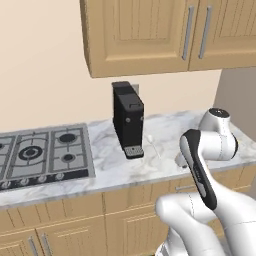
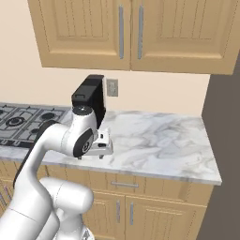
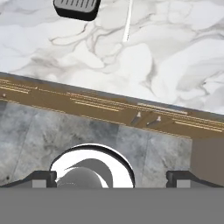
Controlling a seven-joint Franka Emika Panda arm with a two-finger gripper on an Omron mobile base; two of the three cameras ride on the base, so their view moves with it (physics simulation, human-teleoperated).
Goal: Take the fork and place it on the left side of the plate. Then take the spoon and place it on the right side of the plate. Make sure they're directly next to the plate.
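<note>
Gripper: the gripper (image 3: 111,178) has its jaws spread wide, and the two dark fingertips (image 3: 43,178) stand far apart with nothing clamped between them.
Gripper pose: it hangs at the front edge of the table (image 3: 166,57) and looks down past that edge. Grey floor (image 3: 30,131) lies straight below it.
Nearest to the gripper: the brown cabinet front (image 3: 100,107) under the table edge runs as a slanted band just ahead of the fingertips. A slim handle (image 3: 162,108) sits on it.
Table: the white-grey marble top begins right beyond that band and is bare close to the gripper.
Utensil: a slim pale utensil (image 3: 127,22) lies flat on the marble, well ahead of the gripper and apart from it. It is too thin to tell whether it is the spoon or the fork. In the left base view it lies on the table beside the machine's foot (image 1: 152,146).
Coffee machine: a black coffee machine (image 1: 128,120) stands upright farther back, just beside the utensil. Its grey drip tray (image 3: 76,6) sits ahead of the gripper, off toward the left fingertip.
Hob: a gas hob (image 1: 45,152) is set into the table beyond the machine, far from the gripper.
Above: wooden wall cabinets (image 2: 140,33) hang over the table.
Wall: a wall socket (image 2: 111,87) sits behind the machine.
</note>
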